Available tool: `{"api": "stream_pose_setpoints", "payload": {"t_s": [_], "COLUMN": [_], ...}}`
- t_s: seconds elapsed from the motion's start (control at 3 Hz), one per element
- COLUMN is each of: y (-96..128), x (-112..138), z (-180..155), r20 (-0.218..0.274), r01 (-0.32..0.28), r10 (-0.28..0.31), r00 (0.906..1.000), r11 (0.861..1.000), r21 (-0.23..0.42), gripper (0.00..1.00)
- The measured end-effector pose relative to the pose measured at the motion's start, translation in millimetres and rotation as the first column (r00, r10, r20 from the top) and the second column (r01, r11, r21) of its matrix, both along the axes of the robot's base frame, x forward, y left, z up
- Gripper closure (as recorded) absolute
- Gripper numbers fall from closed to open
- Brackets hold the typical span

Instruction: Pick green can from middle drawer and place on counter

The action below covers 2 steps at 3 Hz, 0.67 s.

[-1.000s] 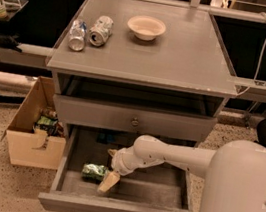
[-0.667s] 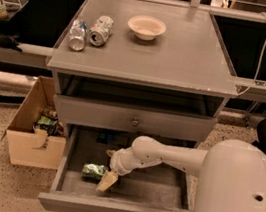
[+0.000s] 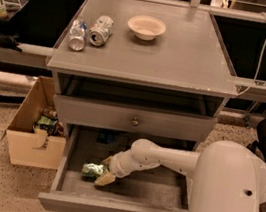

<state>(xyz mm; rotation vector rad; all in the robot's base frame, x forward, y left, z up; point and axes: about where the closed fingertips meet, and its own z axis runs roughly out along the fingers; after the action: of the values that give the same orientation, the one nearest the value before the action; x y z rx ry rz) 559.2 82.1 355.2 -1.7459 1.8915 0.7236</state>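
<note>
Reaching down into the open middle drawer (image 3: 120, 211), the gripper (image 3: 103, 175) sits low over the drawer floor, touching or just beside the right end of the green can (image 3: 90, 170). It stands about half open and is closing; whether it has the can, I cannot tell. The can lies on its side in the front left part of the drawer.

I judge the step is the grasp. Next the can must be held firmly and lifted straight up.

The closed drawer above (image 3: 135, 121) overhangs the back of the open one, so the arm (image 3: 165, 158) should come forward before rising. The counter (image 3: 191, 62) has much free room on the right and front; a bowl (image 3: 146, 27) and two silver cans (image 3: 88, 31) stand at its back left.
</note>
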Motion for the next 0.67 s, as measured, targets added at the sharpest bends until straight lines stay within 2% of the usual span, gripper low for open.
{"api": "stream_pose_setpoints", "payload": {"t_s": [0.33,0.67], "y": [-4.2,-16.2], "x": [-4.7,-16.5], "z": [14.2,56.0], "r20": [0.038,0.109], "r01": [-0.006,-0.034], "r10": [0.006,0.023], "r00": [0.9993,0.9937], "r11": [1.0,0.995], "r21": [0.021,0.098], "gripper": [0.65,0.88]}}
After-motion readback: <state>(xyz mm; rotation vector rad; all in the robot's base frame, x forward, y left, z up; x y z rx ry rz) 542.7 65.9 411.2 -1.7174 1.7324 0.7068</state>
